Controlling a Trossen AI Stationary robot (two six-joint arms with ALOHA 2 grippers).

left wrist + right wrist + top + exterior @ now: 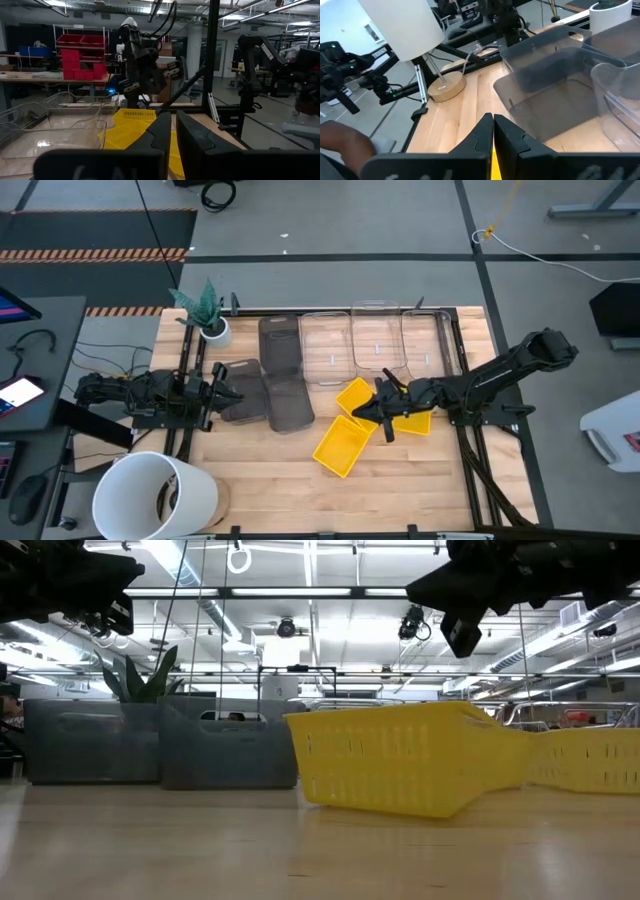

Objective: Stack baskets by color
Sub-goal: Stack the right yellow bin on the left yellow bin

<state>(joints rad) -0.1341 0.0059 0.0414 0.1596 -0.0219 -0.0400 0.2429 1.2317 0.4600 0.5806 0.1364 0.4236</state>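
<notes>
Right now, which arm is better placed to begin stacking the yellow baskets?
The right arm, probably. In the high view the right gripper hangs shut directly over the yellow baskets, which lie loose on its side. The left gripper, also shut, is over the dark grey baskets, farther from them.

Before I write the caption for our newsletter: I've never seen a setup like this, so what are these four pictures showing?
It is one wooden table with two dark robot arms. One camera looks straight down, one sits level with the tabletop, and one rides on each wrist. The left gripper is shut above the dark grey baskets. The right gripper is shut over the yellow baskets; a yellow sliver shows between its fingers, though whether it grips one I cannot tell. Clear baskets lie along the far edge. A potted plant and a big white lamp stand on the left.
</notes>
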